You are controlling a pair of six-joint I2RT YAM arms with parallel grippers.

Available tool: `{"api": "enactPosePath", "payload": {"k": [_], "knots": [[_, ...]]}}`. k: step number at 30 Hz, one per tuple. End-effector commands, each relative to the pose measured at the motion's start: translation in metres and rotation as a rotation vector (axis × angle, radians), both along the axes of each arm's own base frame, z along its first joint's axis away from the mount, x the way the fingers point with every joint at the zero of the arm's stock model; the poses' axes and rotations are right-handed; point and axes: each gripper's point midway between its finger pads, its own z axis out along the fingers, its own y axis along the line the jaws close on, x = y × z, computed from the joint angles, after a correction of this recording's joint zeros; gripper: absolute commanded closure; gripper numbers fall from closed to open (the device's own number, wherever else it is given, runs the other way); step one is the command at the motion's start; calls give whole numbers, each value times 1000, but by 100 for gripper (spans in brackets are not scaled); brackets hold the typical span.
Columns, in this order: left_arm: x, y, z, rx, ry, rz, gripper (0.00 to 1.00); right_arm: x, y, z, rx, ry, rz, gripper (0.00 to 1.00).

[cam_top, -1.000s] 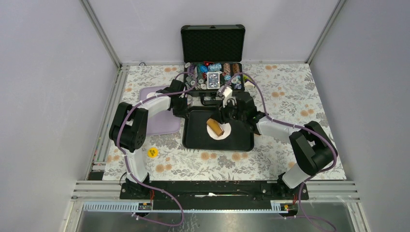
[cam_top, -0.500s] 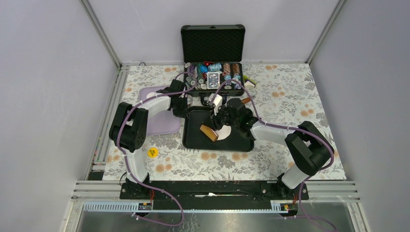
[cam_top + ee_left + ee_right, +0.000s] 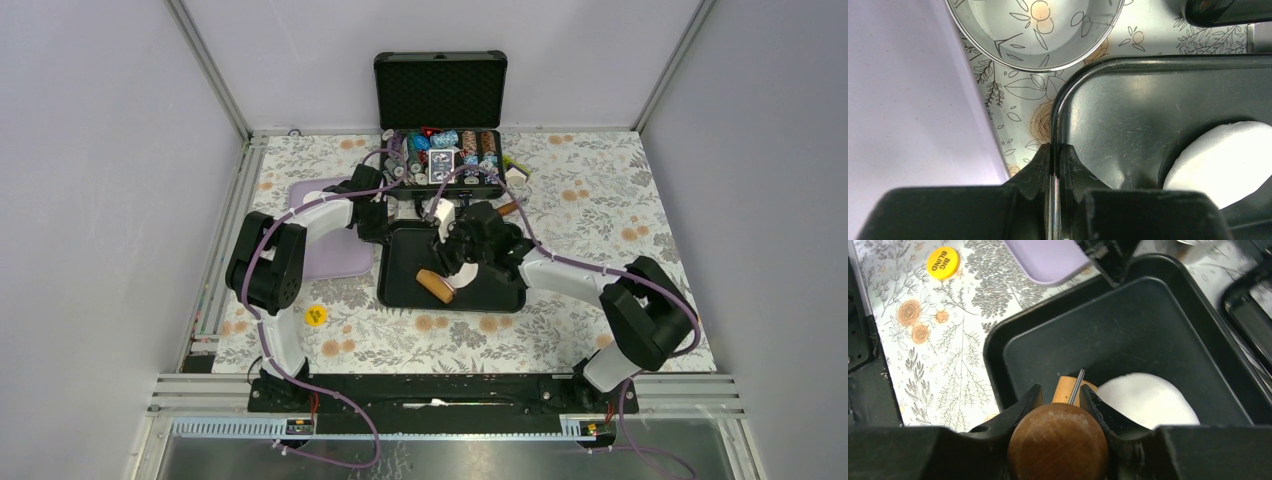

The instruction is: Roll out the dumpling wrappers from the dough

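Two grippers are engaged. The left gripper [image 3: 1054, 156] is clamped shut on the black tray [image 3: 1128, 110] rim at its 10 o'clock corner, steadying it. The rolling pin [image 3: 434, 285] has travelled off the dough [image 3: 464, 276] toward the tray's 7 o'clock, pinched in the right gripper [image 3: 1060, 392]. The dough lies mid-tray, flattened. One stroke looks complete, and further passes are likely needed.

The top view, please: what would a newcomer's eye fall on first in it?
The black tray in the middle draws the eye: the right end effector grips a wooden rolling pin next to white dough inside it, while the left end effector pinches the tray's far left corner. Behind it, at the back, stands an open black case full of poker chips.
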Motion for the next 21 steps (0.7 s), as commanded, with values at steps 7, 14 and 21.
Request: {"api": "enactPosePath", "payload": {"k": [7,14,21], "knots": [[-25,35,-35,161,98,33,100,57,-58,16,27,-91,-169,100],[-25,35,-35,162,98,33,100,30,-71,-55,-118,60,-114,100],[-25,36,-35,163,98,32,100,11,-64,-69,-173,128,-76,100]]}}
